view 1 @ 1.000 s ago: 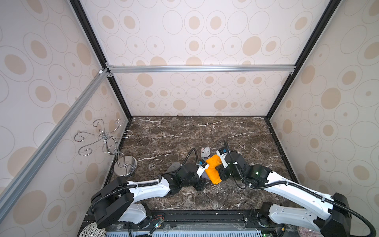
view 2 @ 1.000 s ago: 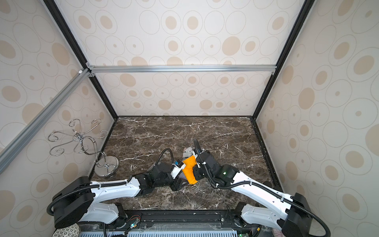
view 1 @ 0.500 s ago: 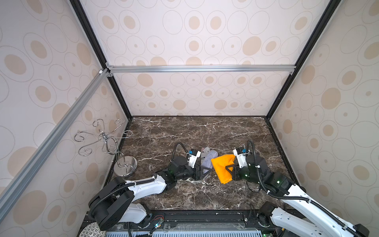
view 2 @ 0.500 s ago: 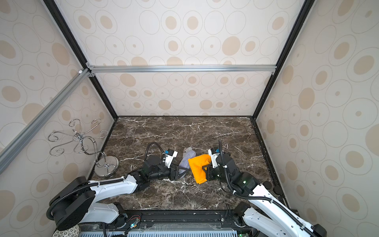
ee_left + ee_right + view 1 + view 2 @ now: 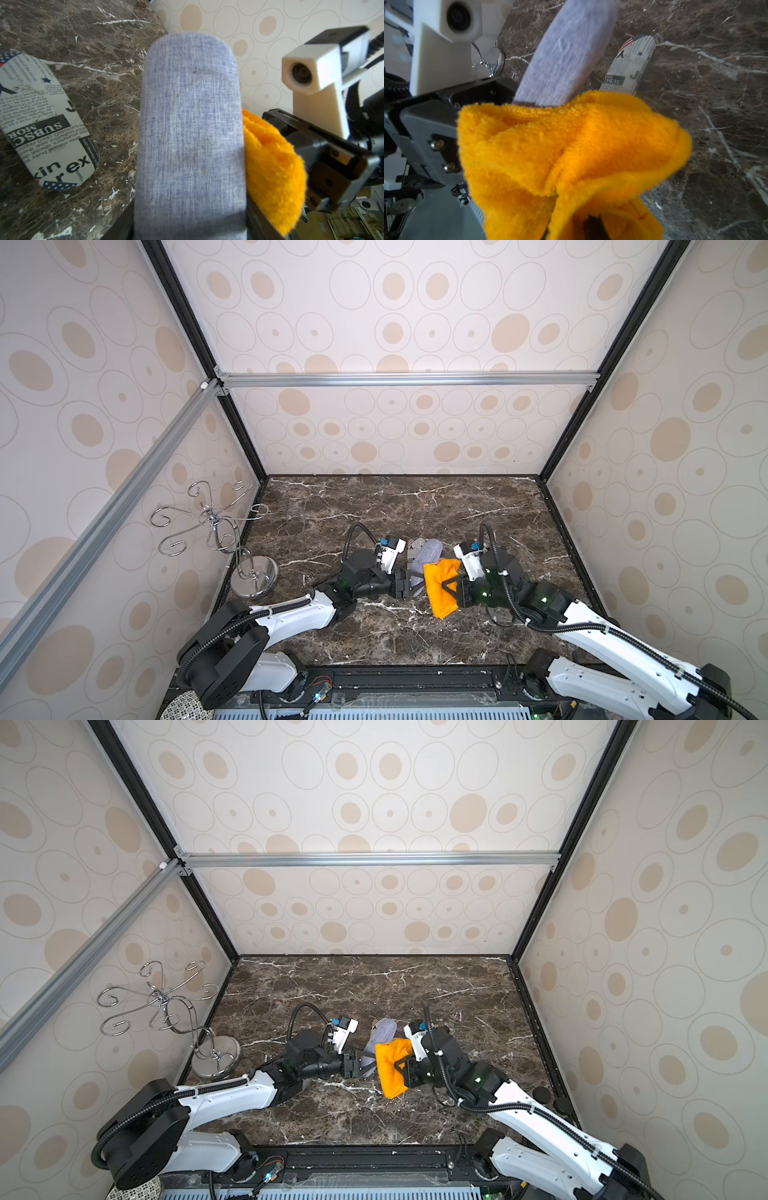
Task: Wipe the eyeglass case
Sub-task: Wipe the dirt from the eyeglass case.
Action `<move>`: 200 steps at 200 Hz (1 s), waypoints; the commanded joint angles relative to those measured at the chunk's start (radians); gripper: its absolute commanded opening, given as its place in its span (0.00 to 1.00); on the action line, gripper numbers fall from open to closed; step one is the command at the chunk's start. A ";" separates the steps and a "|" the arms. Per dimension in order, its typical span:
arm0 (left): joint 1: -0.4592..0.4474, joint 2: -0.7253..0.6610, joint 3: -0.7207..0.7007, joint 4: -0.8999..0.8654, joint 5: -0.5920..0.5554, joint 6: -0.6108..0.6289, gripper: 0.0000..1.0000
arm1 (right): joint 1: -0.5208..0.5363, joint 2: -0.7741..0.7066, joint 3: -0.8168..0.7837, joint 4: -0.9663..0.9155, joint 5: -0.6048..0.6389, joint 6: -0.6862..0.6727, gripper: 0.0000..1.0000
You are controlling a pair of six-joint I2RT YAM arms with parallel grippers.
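Left gripper point(image 5: 409, 586) clamps eyeglass case point(image 5: 426, 556), long axis toward back wall point(image 5: 395, 435); right gripper point(image 5: 452, 590) pinches cloth point(image 5: 439, 599) against it; open table point(image 5: 374, 506) beyond.

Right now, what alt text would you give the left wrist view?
A grey-blue fabric eyeglass case fills the middle of the frame, with an orange cloth pressed against one long side by the right hand. On its other side a newspaper-print case lies flat on the dark marble table.
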 commanded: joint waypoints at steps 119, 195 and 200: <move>-0.034 -0.018 0.015 -0.011 0.007 0.085 0.45 | 0.062 0.071 0.064 0.007 0.233 -0.039 0.00; -0.059 0.009 0.025 -0.014 0.029 0.134 0.45 | 0.149 0.061 0.024 0.028 0.348 -0.007 0.00; -0.061 0.011 0.025 -0.019 0.029 0.141 0.45 | 0.137 0.055 0.030 0.018 0.353 -0.011 0.00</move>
